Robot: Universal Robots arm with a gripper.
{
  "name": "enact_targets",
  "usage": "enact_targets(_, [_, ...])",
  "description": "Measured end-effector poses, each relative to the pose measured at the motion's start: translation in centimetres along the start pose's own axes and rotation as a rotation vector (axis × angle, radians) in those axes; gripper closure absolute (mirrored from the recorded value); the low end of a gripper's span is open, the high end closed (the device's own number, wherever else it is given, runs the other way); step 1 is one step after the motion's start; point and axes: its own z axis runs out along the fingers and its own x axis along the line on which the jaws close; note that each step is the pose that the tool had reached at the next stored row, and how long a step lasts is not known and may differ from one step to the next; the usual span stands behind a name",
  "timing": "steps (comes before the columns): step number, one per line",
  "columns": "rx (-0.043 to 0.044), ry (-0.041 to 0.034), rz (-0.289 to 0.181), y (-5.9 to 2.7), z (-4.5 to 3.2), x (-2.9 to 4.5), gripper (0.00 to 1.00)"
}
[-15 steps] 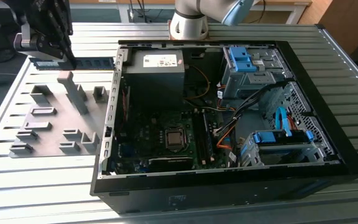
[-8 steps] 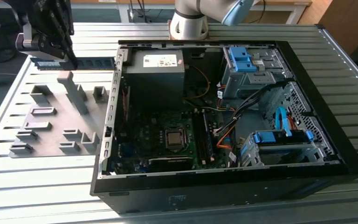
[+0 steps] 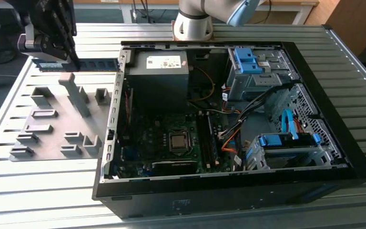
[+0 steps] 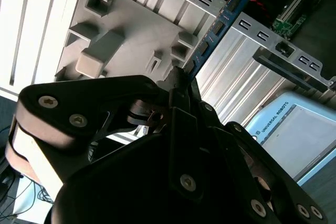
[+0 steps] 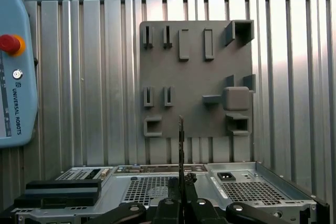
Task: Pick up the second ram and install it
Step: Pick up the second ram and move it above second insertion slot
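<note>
The ram [image 3: 99, 64] is held near its middle in the tool [image 3: 68, 63], whose fingers are closed narrowly on it. In the exterior view the stick is carried level in the air just outside the case [image 3: 234, 191], off the case's far corner on the exterior view's left. One end is pointed at the case wall and is seen close to it; whether it touches cannot be told. The tray [image 3: 62, 129] is laid flat on the surface [image 3: 30, 191] beside the case on that same side, and the ram is held above the tray's far edge, apart from it.

In the second wrist view the ram [image 4: 220, 22] is shown as a blue strip with black chips, run out from the tool [image 4: 181, 81] across the case's metal rim. In the first wrist view the ram [image 5: 181, 140] is seen edge-on as a thin dark line rising from the tool [image 5: 181, 190], with the tray [image 5: 194, 72] behind it and the perforated panel of the case [image 5: 236, 187] close beneath. A pendant [image 5: 13, 61] with a red button is seen near the case.

The case is laid on its side with the open side up, so that the motherboard [image 3: 170, 143] is exposed. Blue brackets [image 3: 247, 59] are fitted at the case's far end, and the arm base [image 3: 192, 26] is stood just behind the case
</note>
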Motion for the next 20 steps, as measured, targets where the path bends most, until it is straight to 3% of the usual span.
enact_targets(20, [0.0, 0.0, 0.0, -0.67, 0.0, -0.03, 0.85])
